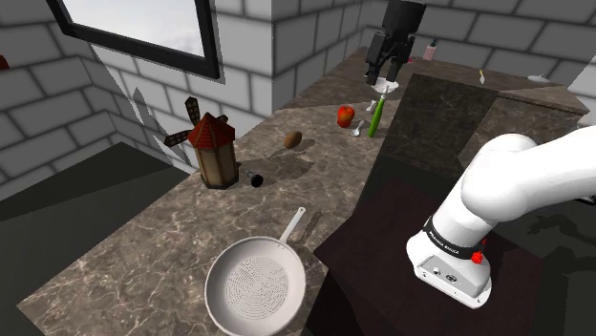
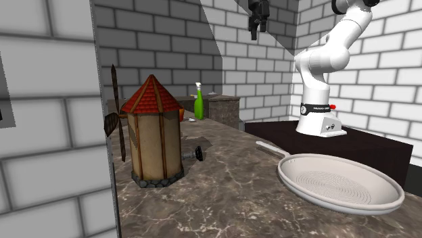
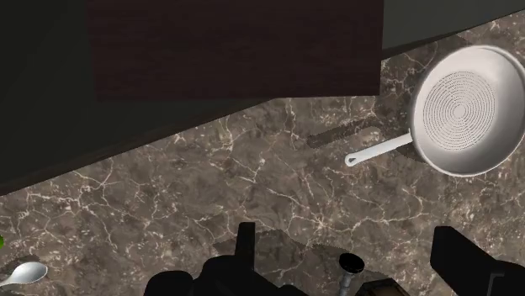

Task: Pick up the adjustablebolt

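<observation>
In the shoulder view the adjustablebolt [image 1: 256,178] lies on the counter [image 1: 172,248] just beside the windmill [image 1: 212,148]; in the second exterior view the pan [image 2: 338,184] shows a bare ridged base; in the wrist view the gripper [image 3: 346,229] is high above the counter, fingers wide apart, clasping nothing.

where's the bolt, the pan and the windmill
bolt [image 2: 199,153], second exterior view, on its side
pan [image 1: 256,286], shoulder view, on its ridged bottom
windmill [image 1: 216,160], shoulder view, on its base
</observation>
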### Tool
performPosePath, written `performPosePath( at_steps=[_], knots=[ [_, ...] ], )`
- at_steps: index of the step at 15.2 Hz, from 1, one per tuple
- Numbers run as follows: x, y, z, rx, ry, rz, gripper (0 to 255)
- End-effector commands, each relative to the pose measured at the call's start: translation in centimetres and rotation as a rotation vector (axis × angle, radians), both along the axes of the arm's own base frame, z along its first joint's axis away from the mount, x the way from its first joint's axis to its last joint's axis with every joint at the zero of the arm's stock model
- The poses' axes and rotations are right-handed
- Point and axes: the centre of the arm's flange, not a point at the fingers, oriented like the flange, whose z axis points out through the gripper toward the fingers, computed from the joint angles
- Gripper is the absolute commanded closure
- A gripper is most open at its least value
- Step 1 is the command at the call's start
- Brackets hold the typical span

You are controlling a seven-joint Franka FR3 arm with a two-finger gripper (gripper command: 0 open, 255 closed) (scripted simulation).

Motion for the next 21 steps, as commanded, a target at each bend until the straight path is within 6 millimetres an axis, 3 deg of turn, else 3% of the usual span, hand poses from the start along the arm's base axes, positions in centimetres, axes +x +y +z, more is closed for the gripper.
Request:
performPosePath(
  at_steps=[1,21],
  knots=[
    [0.0,0.0,0.0,0.000,0.000,0.000,0],
    [16.0,9.4,-19.1,0.000,0.028,-0.005,0]
  ],
)
